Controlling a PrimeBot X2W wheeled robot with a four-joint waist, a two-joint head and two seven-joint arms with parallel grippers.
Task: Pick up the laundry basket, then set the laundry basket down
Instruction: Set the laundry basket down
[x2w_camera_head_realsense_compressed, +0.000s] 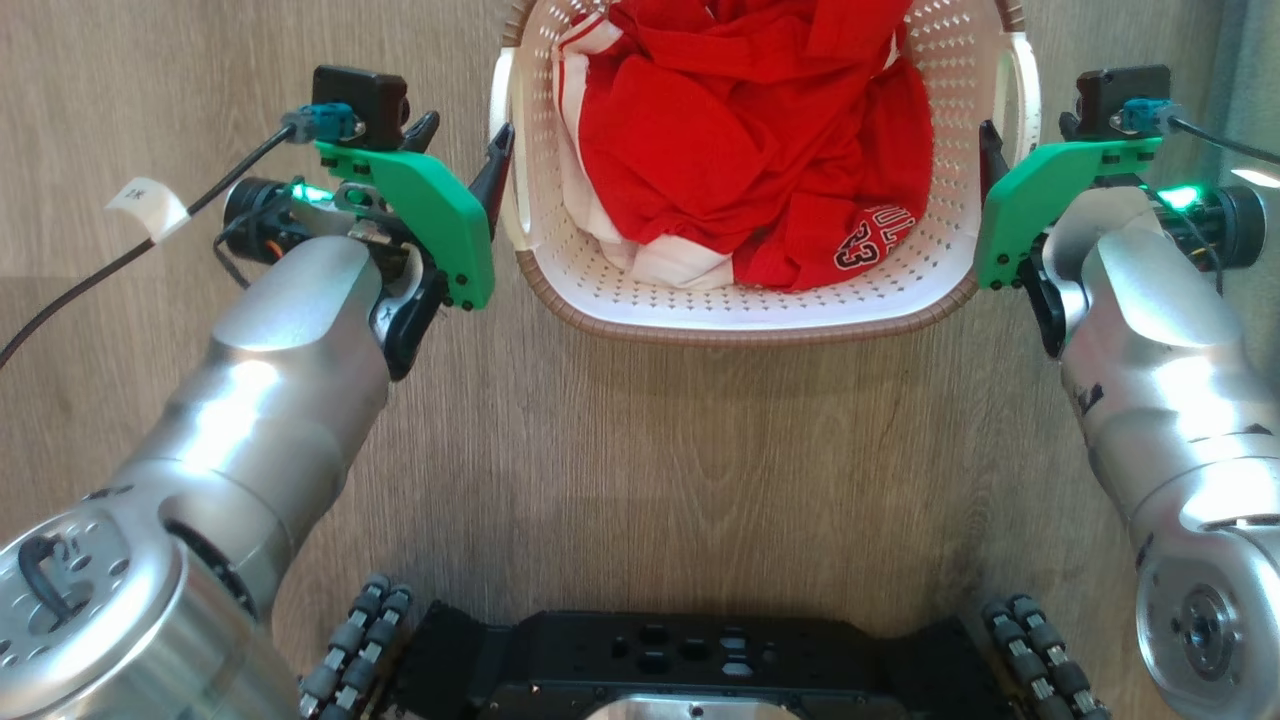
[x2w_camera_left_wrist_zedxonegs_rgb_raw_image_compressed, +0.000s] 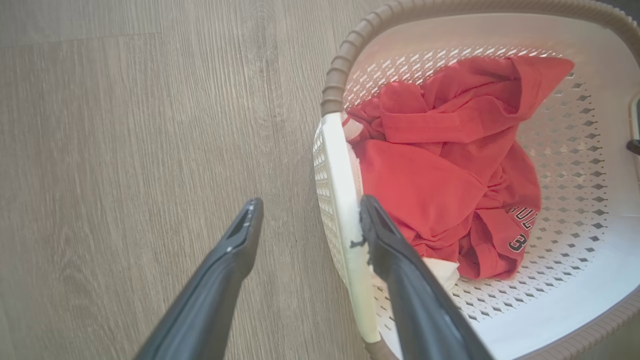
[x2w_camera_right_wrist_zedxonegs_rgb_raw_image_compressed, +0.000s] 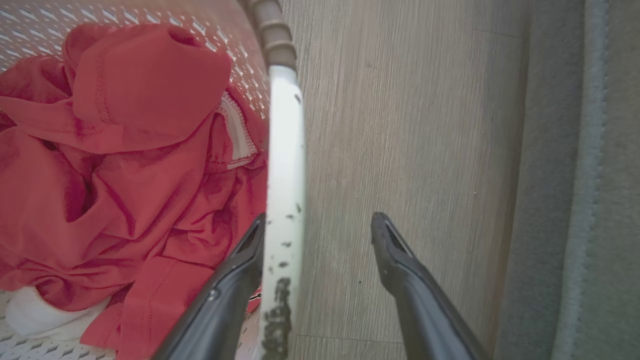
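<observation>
In the head view the laundry basket (x2w_camera_head_realsense_compressed: 745, 320) sits on the wood-grain floor (x2w_camera_head_realsense_compressed: 650, 450) at the top centre, ahead of the robot's dark base (x2w_camera_head_realsense_compressed: 700, 660), with red clothes (x2w_camera_head_realsense_compressed: 740, 150) heaped inside. The left gripper (x2w_camera_head_realsense_compressed: 465, 150) is at the basket's left side and the right gripper (x2w_camera_head_realsense_compressed: 1028, 135) at its right side. In the left wrist view the left gripper (x2w_camera_left_wrist_zedxonegs_rgb_raw_image_compressed: 310, 205) has its fingers spread wide astride the white left handle (x2w_camera_left_wrist_zedxonegs_rgb_raw_image_compressed: 337, 175), one finger over the floor and the other inside the basket, close against the handle by the clothes. In the right wrist view the right gripper (x2w_camera_right_wrist_zedxonegs_rgb_raw_image_compressed: 319, 220) is likewise spread wide astride the scuffed white right handle (x2w_camera_right_wrist_zedxonegs_rgb_raw_image_compressed: 285, 150), one finger inside against the handle and the other over the floor near a grey mat (x2w_camera_right_wrist_zedxonegs_rgb_raw_image_compressed: 575, 200).
</observation>
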